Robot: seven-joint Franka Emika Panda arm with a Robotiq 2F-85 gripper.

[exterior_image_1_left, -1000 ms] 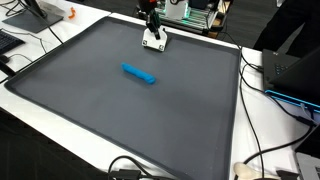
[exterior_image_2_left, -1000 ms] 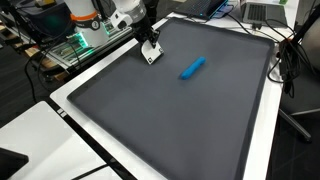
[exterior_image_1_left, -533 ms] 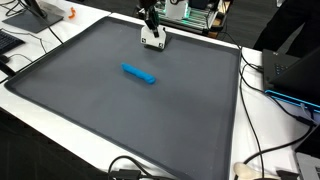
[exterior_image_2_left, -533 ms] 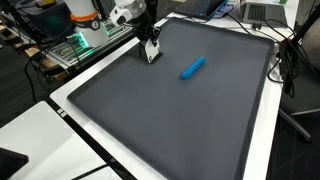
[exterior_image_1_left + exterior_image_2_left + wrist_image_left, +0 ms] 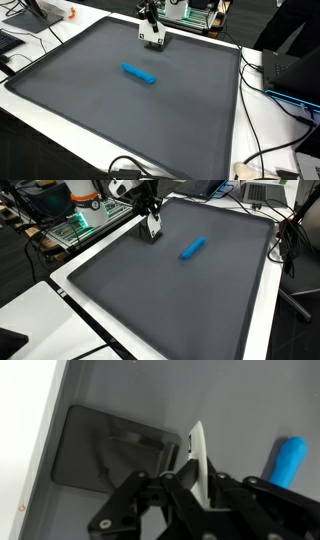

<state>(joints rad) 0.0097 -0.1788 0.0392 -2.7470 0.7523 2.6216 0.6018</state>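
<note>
My gripper (image 5: 149, 24) (image 5: 149, 213) hangs over the far edge of the dark grey mat (image 5: 110, 110) (image 5: 190, 300), shut on a thin white flat piece (image 5: 153, 39) (image 5: 154, 228). In the wrist view the white piece (image 5: 197, 452) stands edge-on, pinched between the black fingers of the gripper (image 5: 198, 482), and a black plate lies on the mat below. A blue stick-shaped object (image 5: 139, 74) (image 5: 192, 247) (image 5: 289, 461) lies flat near the middle of the mat, apart from the gripper.
A white table border (image 5: 250, 120) (image 5: 75, 290) surrounds the mat. Cables and a dark device (image 5: 290, 75) lie along one side. Electronics with green boards (image 5: 195, 14) (image 5: 75, 225) sit behind the arm. An orange item (image 5: 71, 14) rests at a far corner.
The jaws closed the last bit onto the white piece. The gripper and the piece have risen slightly off the mat. The blue object has not moved.
</note>
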